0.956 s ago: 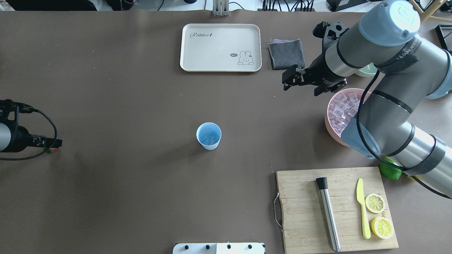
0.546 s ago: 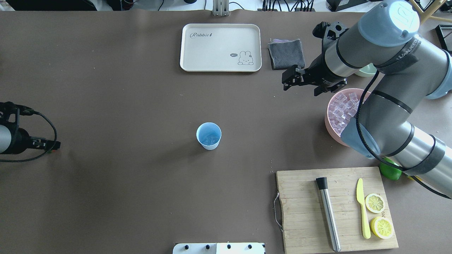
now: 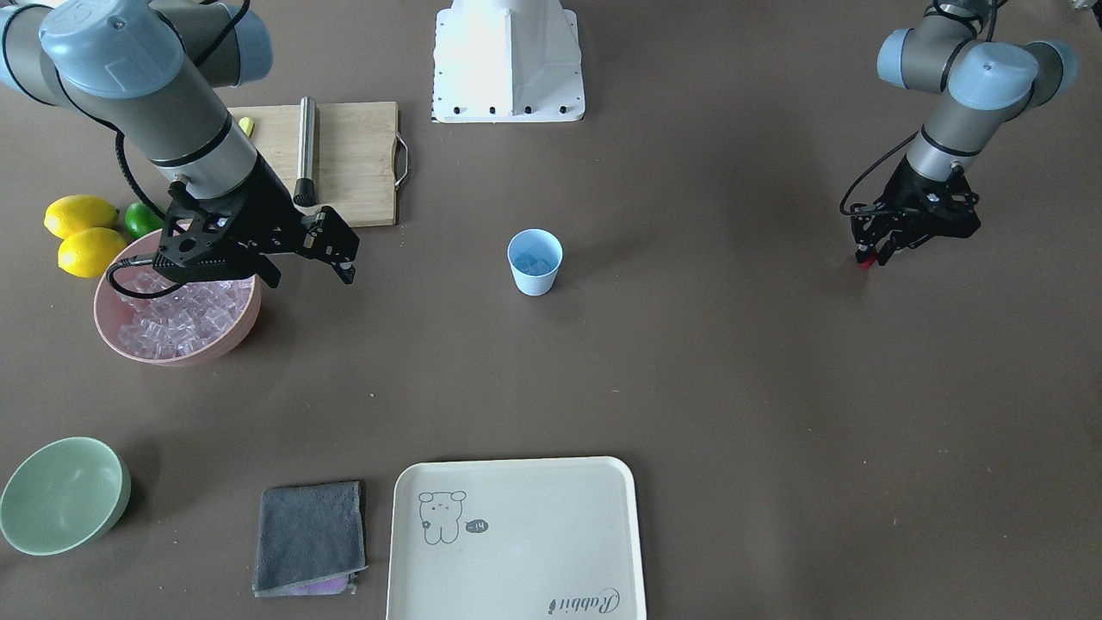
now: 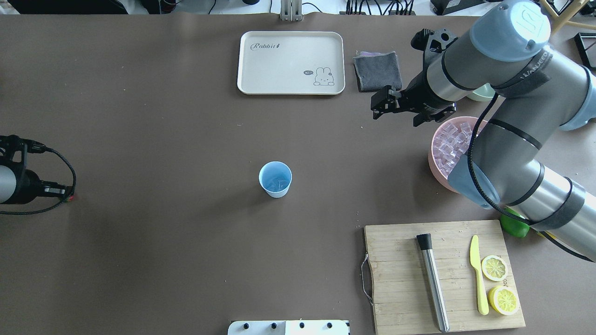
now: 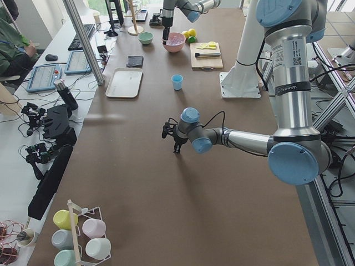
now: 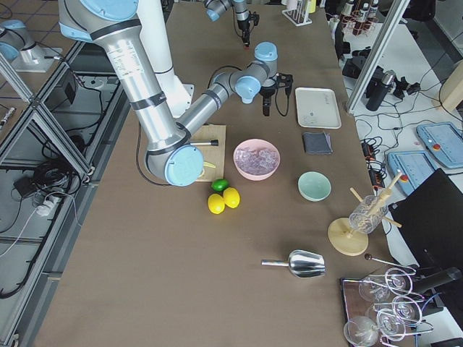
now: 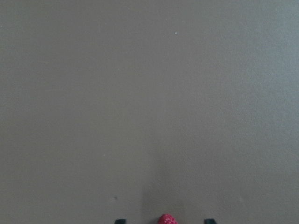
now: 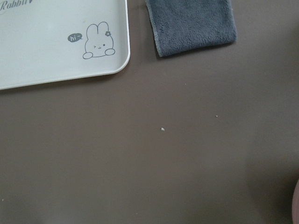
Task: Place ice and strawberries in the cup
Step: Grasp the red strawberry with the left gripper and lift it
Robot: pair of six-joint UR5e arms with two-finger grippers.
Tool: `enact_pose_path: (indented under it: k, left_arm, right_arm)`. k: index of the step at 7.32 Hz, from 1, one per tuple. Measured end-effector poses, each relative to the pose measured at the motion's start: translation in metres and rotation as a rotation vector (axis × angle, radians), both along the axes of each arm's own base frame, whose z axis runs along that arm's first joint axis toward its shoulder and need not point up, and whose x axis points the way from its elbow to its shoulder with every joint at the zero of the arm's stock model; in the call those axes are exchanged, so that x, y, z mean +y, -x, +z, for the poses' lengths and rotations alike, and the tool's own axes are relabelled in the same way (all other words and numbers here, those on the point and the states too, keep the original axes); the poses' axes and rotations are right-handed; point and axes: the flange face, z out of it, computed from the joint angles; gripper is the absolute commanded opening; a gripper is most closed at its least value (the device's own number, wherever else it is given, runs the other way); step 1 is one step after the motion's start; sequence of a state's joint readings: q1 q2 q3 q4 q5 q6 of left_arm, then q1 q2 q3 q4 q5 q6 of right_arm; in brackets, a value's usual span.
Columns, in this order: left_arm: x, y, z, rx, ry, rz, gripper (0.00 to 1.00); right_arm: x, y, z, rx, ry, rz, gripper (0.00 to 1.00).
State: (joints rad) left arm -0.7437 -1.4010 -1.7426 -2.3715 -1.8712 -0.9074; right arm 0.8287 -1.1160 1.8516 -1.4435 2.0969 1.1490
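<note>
The light-blue cup stands mid-table with a few pieces of ice in it; it also shows in the front view. More ice fills the pink bowl. The tiny red strawberry lies on the table at the far left. My left gripper is low over it and closing. In the left wrist view the strawberry sits between the two fingertips, untouched. My right gripper is open and empty, above the table beside the pink bowl.
A white rabbit tray and a grey cloth lie at the far edge. A green bowl stands near the cloth. A cutting board holds a muddler, a yellow knife and two lemon halves. Two lemons and a lime lie by the pink bowl.
My left gripper has come down a little and begun to close, and now sits over the strawberry. My right arm has barely moved.
</note>
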Motion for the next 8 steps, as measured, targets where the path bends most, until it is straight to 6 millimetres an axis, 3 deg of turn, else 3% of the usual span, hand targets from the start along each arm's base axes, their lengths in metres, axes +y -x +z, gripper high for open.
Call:
enact_pose_path:
  k: [3,5,6,7,8]
  left_arm:
    - [-0.002,0.004,-0.019,0.036,-0.013,0.014,0.00]
    - [-0.022,0.035,-0.048,0.114,-0.003,0.027,0.00]
    - [-0.035,0.042,-0.081,0.146,0.002,0.027,0.00]
    - [-0.049,0.039,-0.132,0.155,0.014,0.025,0.00]
    - [-0.065,0.029,-0.196,0.159,0.035,0.016,0.00]
  right_arm:
    - [-0.001,-0.002,0.000,0.000,0.001,0.004,1.00]
    - [-0.002,-0.003,-0.001,-0.002,0.002,0.003,1.00]
    - [-0.002,-0.003,-0.001,-0.002,0.002,0.003,1.00]
    - [-0.002,-0.005,-0.001,-0.002,0.002,0.005,1.00]
    - [-0.003,-0.007,0.000,-0.002,0.004,0.009,1.00]
